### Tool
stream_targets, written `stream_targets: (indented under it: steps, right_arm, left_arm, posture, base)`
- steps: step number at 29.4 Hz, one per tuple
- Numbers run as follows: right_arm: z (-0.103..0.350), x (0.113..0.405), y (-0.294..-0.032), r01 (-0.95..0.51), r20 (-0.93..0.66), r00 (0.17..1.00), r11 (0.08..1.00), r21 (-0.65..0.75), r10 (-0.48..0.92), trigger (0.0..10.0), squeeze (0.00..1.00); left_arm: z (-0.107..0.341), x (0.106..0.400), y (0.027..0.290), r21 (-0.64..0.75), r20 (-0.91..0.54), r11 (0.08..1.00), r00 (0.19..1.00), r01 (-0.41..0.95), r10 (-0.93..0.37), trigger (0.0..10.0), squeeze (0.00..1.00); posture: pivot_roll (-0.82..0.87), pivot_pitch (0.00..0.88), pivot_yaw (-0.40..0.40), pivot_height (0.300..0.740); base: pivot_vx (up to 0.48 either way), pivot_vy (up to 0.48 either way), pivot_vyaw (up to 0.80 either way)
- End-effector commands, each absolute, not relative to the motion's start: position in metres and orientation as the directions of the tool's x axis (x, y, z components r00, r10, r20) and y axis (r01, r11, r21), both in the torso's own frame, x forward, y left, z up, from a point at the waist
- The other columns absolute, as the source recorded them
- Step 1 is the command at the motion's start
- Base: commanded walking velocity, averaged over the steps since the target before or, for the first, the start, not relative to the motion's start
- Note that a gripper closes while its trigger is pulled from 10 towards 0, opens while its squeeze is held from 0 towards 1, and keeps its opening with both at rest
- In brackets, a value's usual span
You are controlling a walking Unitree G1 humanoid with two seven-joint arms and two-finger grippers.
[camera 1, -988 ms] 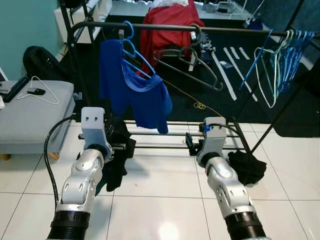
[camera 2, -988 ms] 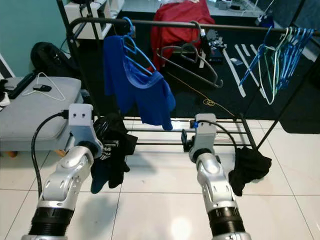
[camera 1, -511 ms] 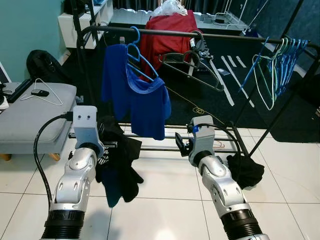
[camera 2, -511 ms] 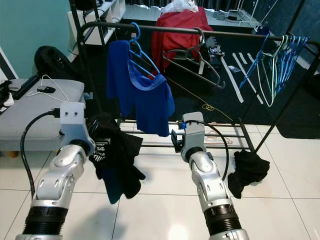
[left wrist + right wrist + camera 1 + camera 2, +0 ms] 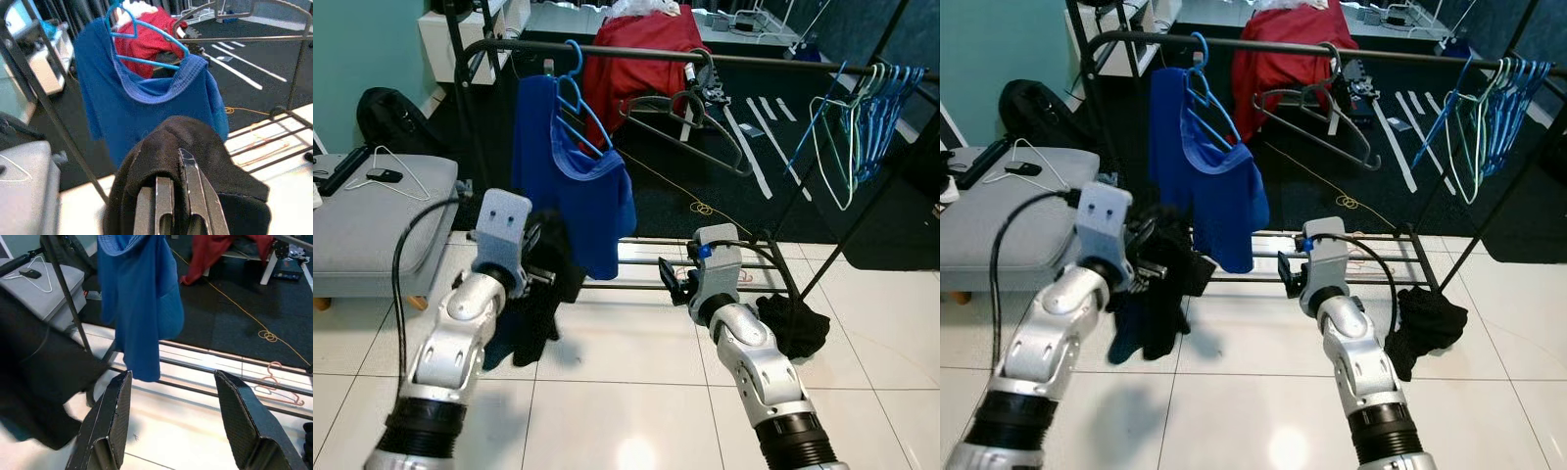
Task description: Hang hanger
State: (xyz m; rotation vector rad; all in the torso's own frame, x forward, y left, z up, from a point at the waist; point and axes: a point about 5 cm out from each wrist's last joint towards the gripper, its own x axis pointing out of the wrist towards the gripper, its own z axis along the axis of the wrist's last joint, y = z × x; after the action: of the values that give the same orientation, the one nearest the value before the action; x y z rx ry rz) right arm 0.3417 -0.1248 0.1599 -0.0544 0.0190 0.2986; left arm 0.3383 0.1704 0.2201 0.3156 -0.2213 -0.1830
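A light-blue plastic hanger (image 5: 576,93) carrying a royal-blue T-shirt (image 5: 570,171) is hooked on the black metal clothes rail (image 5: 636,51), at 12 o'clock from the left gripper (image 5: 172,196). A black crumpled garment (image 5: 193,161) is clamped between its fingers. At 3 o'clock, the right gripper (image 5: 176,421) is held spread apart over the white tiled floor (image 5: 626,392).

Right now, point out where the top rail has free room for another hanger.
The top rail is bare between the dark empty hanger and the bunch of pale blue hangers. The end near the blue shirt is crowded, with the red garment behind. The left hand holds a black garment; the right hand is open.
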Motion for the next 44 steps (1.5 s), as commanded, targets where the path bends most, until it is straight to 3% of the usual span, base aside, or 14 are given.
stream_targets:
  steps: [1, 5, 7, 10, 15, 20, 21, 27, 29, 31, 33, 37, 41, 44]
  right_arm:
    - [0.158, 0.338, -0.123, -0.322, -0.018, 0.947, 0.946, -0.041, 0.322, 10.0, 0.0]
    - [0.167, 0.328, -0.112, -0.465, 0.053, 0.883, 0.885, -0.031, 0.466, 10.0, 0.0]
    - [0.17, 0.32, -0.105, -0.531, 0.075, 0.838, 0.84, -0.111, 0.54, 10.0, 0.0]
    - [0.173, 0.317, -0.102, -0.553, 0.08, 0.817, 0.817, -0.164, 0.57, 10.0, 0.0]
    - [0.166, 0.314, -0.107, -0.545, 0.049, 0.795, 0.747, -0.381, 0.605, 10.0, 0.0]
    - [0.171, 0.313, -0.104, -0.553, 0.083, 0.782, 0.749, -0.365, 0.617, 10.0, 0.0]
    - [0.174, 0.312, -0.098, -0.569, 0.12, 0.768, 0.757, -0.323, 0.629, 10.0, 1.0]
    - [0.178, 0.312, -0.09, -0.584, 0.164, 0.748, 0.755, -0.297, 0.643, 10.0, 1.0]
    - [0.186, 0.304, -0.065, -0.651, 0.221, 0.649, 0.682, -0.333, 0.728, 10.0, 1.0]
    - [0.186, 0.304, -0.065, -0.651, 0.221, 0.649, 0.682, -0.333, 0.728, 10.0, 1.0]
    - [0.184, 0.296, -0.042, -0.758, 0.165, 0.542, 0.564, -0.326, 0.824, 10.0, 1.0]
    - [0.181, 0.29, -0.03, -0.836, 0.117, 0.457, 0.471, -0.281, 0.882, 10.0, 1.0]
    - [0.18, 0.291, -0.028, -0.843, 0.109, 0.452, 0.464, -0.274, 0.886, 10.0, 1.0]
    - [0.184, 0.297, -0.033, -0.775, 0.165, 0.527, 0.551, -0.31, 0.834, 10.0, 1.0]
  left_arm:
    - [0.222, 0.339, 0.172, 0.369, 0.19, 0.918, 0.954, 0.147, -0.229, 10.0, 0.0]
    - [0.238, 0.347, 0.177, 0.397, 0.208, 0.903, 0.942, 0.165, -0.264, 10.0, 0.0]
    - [0.243, 0.348, 0.179, 0.372, 0.217, 0.909, 0.934, 0.191, -0.285, 10.0, 0.0]
    - [0.247, 0.348, 0.18, 0.349, 0.229, 0.915, 0.929, 0.202, -0.292, 10.0, 0.0]
    - [0.269, 0.354, 0.188, 0.229, 0.304, 0.955, 0.918, 0.187, -0.253, 10.0, 0.0]
    - [0.277, 0.356, 0.184, 0.188, 0.318, 0.96, 0.912, 0.207, -0.259, 10.0, 0.0]
    - [0.284, 0.355, 0.176, 0.142, 0.333, 0.959, 0.901, 0.245, -0.279, 10.0, 0.0]
    - [0.29, 0.354, 0.167, 0.098, 0.341, 0.953, 0.89, 0.286, -0.302, 10.0, 0.0]
    - [0.297, 0.353, 0.152, 0.05, 0.348, 0.937, 0.873, 0.347, -0.342, 10.0, 0.0]
    - [0.297, 0.353, 0.152, 0.05, 0.348, 0.937, 0.873, 0.347, -0.342, 10.0, 0.0]
    - [0.299, 0.357, 0.147, 0.022, 0.36, 0.938, 0.872, 0.347, -0.331, 10.0, 0.0]
    - [0.303, 0.361, 0.145, 0.002, 0.37, 0.937, 0.871, 0.348, -0.324, 10.0, 0.0]
    - [0.304, 0.363, 0.144, -0.003, 0.373, 0.936, 0.869, 0.353, -0.327, 10.0, 0.0]
    - [0.304, 0.362, 0.144, 0.007, 0.376, 0.924, 0.855, 0.382, -0.356, 10.0, 0.0]
  posture:
    - [-0.03, 0.187, -0.043, 0.74]
    - [-0.02, 0.193, -0.043, 0.74]
    - [-0.03, 0.181, -0.034, 0.74]
    - [-0.03, 0.185, -0.032, 0.74]
    - [-0.03, 0.193, -0.03, 0.74]
    - [-0.03, 0.194, -0.029, 0.74]
    - [-0.03, 0.196, -0.033, 0.74]
    - [-0.03, 0.196, -0.034, 0.74]
    - [-0.02, 0.198, -0.035, 0.74]
    - [-0.02, 0.198, -0.035, 0.74]
    - [-0.02, 0.197, -0.03, 0.74]
    - [-0.02, 0.192, -0.022, 0.74]
    - [-0.02, 0.19, -0.022, 0.74]
    - [-0.01, 0.186, -0.025, 0.74]
  base:
    - [0.0, 0.0, 0.0]
    - [0.0, 0.0, 0.0]
    - [0.0, 0.0, 0.0]
    - [0.0, 0.0, 0.0]
    - [0.0, 0.0, 0.0]
    - [0.0, 0.0, 0.0]
    - [0.0, 0.0, 0.0]
    - [0.0, 0.0, 0.0]
    - [0.0, 0.0, 0.0]
    - [0.0, 0.0, 0.0]
    - [0.0, 0.0, 0.0]
    - [0.0, 0.0, 0.0]
    - [0.0, 0.0, 0.0]
    - [0.0, 0.0, 0.0]
